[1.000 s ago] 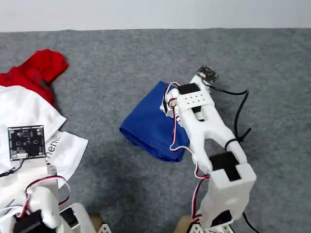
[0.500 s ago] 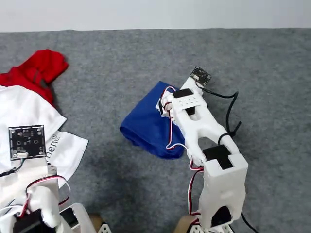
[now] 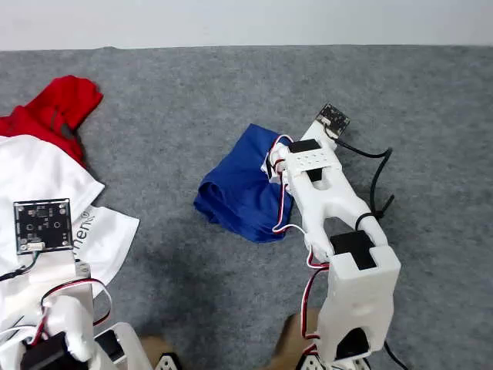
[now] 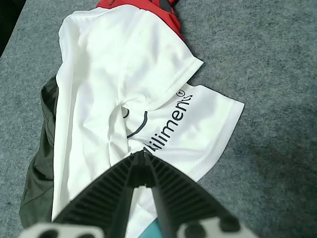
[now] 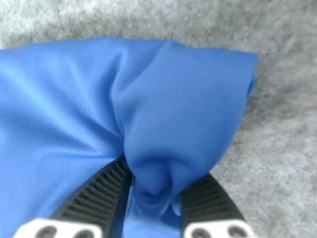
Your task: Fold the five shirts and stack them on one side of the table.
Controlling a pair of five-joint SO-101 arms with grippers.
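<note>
1. Blue shirt: folded compact, one fold pinched in the right gripper.
2. White shirt: printed, spread flat beneath and ahead of the left gripper.
3. Red shirt: bunched beyond the white one.
4. Dark shirt: under the white one, edge showing.

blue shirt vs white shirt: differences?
The blue shirt is folded compact; the white shirt lies spread out. The blue shirt is pinched in the right gripper, alone mid-table; the white shirt overlaps the red shirt. Blue is plain, white printed. Both lie on the grey mat.

Your counter is covered in grey, felt-like cloth. A pale wall runs along its far edge. Lighting even.
</note>
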